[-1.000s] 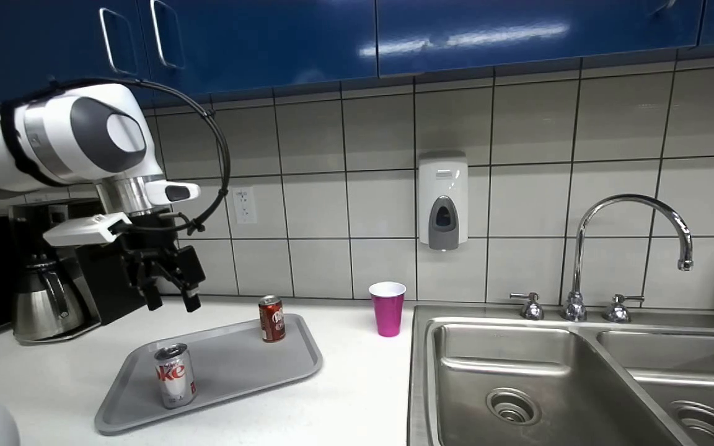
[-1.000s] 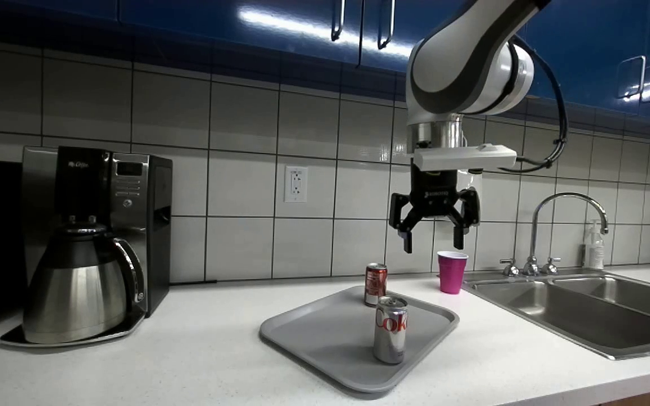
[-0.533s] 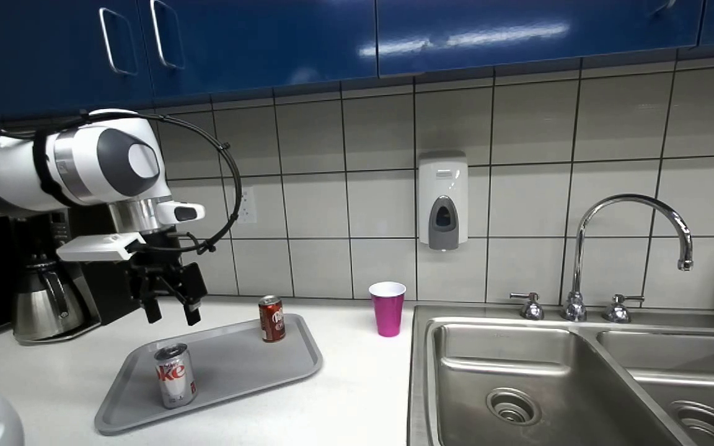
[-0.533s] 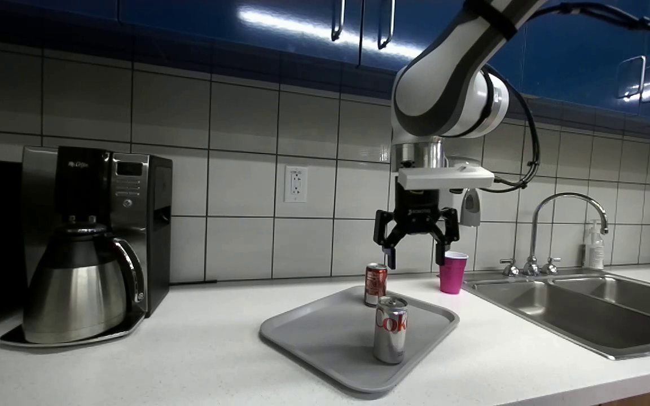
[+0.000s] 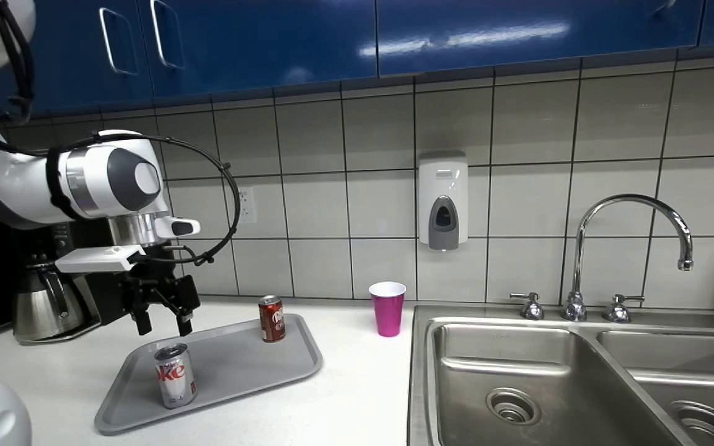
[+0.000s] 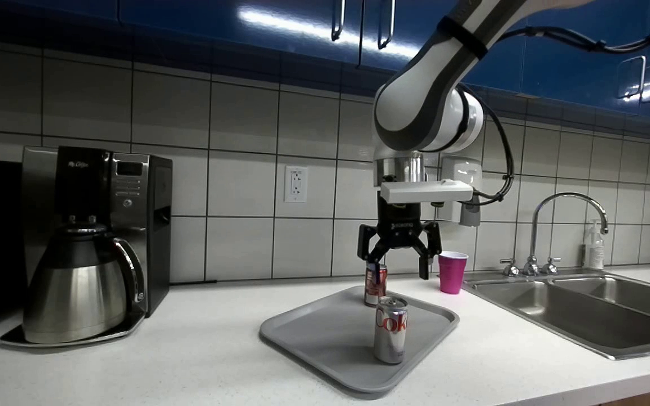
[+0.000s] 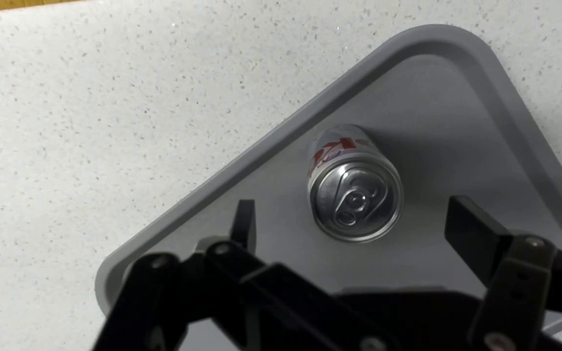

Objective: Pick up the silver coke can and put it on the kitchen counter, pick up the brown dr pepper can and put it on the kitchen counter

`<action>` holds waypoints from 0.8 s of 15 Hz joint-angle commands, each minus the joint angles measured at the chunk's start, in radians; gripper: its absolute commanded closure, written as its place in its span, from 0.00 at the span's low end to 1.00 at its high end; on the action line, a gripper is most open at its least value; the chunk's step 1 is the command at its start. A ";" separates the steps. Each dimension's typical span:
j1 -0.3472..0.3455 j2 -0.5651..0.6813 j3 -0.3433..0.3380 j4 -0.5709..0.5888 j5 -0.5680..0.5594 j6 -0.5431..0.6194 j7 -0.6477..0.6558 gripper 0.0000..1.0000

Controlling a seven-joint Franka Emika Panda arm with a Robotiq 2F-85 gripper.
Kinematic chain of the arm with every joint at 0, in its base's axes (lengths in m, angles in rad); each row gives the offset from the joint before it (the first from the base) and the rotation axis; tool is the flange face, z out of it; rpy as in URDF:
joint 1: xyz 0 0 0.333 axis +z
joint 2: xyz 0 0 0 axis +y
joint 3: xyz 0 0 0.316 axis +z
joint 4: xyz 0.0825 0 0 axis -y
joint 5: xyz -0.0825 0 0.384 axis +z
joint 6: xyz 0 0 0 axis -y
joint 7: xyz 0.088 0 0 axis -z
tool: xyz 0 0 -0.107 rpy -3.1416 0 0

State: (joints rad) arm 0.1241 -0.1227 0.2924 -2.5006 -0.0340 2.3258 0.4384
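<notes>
Coming down is what has just changed for me: over the last second my black two-fingered pincer (image 6: 401,275) has sunk and slid sideways. Its fingers stand wide apart, with nothing gripped. Just below the tips, and I judge a little forward of them, stands the small silver-white drink can with red lettering and a metal top (image 7: 357,195), upright and untouched. In the wrist view its lid shows in the gap between my fingers, so the sideways aim looks about right; this step probably needs a slight shift forward, a further drop, then a squeeze. Under that can lies the flat grey rectangular tray (image 7: 437,36). Well apart from the pincer, toward the tray's other end, stands the small dark maroon-brown drink can with a silver top (image 5: 272,319), also upright; in an exterior view one fingertip (image 6: 377,274) merely crosses in front of it. Below me spreads the broad flat white speckled worktop (image 7: 90,122). Neither can has moved, and neither sits directly on it, so my lower position seems to ready only the first pick, with both placings left to do. Farther out from the pincer, past the brown can, are a bright pink cup (image 5: 388,313) and a steel double sink (image 5: 420,384).
</notes>
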 commanded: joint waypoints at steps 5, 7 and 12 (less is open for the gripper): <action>0.030 0.125 -0.036 0.062 -0.061 0.042 -0.008 0.00; 0.037 0.143 -0.042 0.068 -0.071 0.065 0.006 0.00; 0.061 0.149 -0.050 0.047 -0.069 0.143 0.022 0.00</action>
State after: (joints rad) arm 0.1595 0.0223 0.2594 -2.4522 -0.0850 2.4328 0.4393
